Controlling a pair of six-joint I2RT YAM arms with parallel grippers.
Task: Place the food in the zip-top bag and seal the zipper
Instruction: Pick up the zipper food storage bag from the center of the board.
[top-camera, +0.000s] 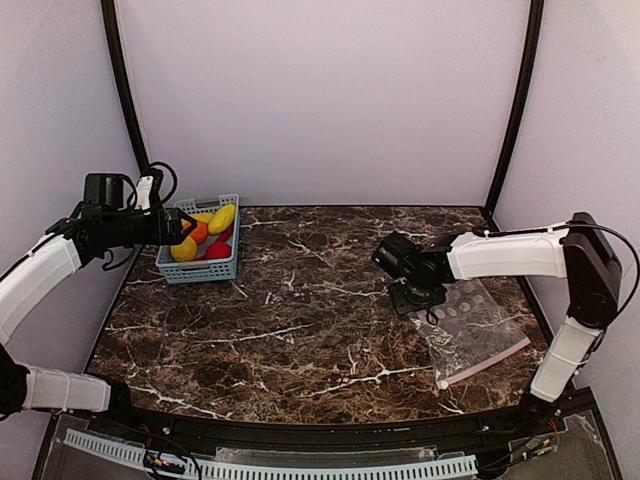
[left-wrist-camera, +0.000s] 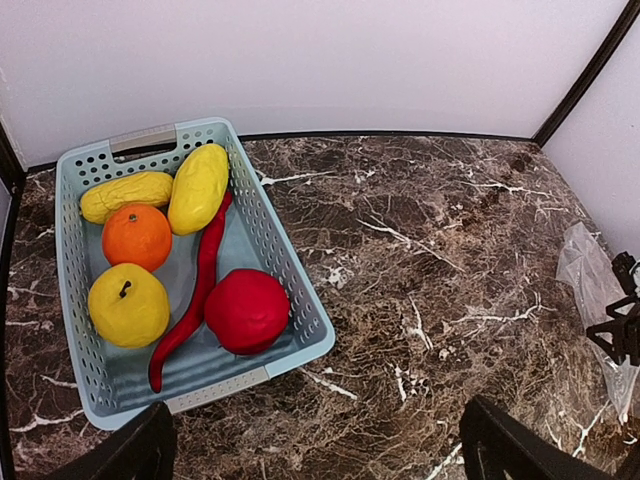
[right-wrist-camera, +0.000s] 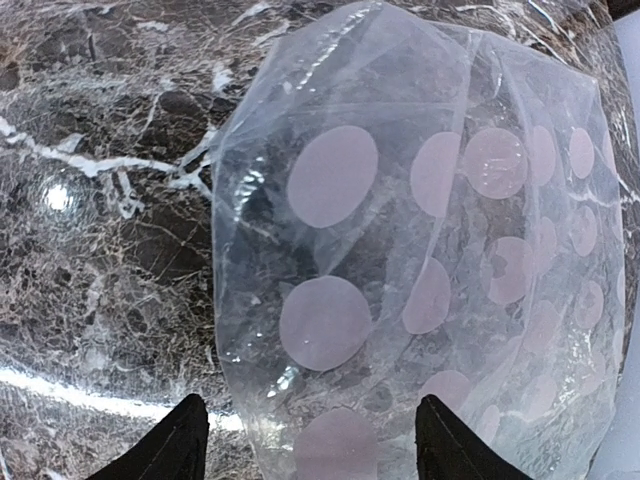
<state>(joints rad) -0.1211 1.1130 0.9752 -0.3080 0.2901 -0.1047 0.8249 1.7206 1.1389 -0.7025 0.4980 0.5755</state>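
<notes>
The food lies in a blue-grey basket (left-wrist-camera: 305, 315) at the back left: two yellow pieces (left-wrist-camera: 198, 187), an orange ball (left-wrist-camera: 137, 237), a yellow apple (left-wrist-camera: 128, 304), a long red chili (left-wrist-camera: 195, 295) and a round red piece (left-wrist-camera: 247, 310). My left gripper (left-wrist-camera: 315, 455) is open and empty, above the basket's left side; it also shows in the top view (top-camera: 180, 228). The dotted zip-top bag (right-wrist-camera: 420, 230) lies flat at the right (top-camera: 475, 330), its pink zipper (top-camera: 492, 360) along the near edge. My right gripper (right-wrist-camera: 310, 445) is open just over the bag's far left end.
The basket (top-camera: 200, 265) stands against the back left corner by a black frame post (top-camera: 125, 100). The dark marble table (top-camera: 300, 320) stretches between basket and bag. The white slider (top-camera: 441, 383) sits at the zipper's left end. The walls are close on both sides.
</notes>
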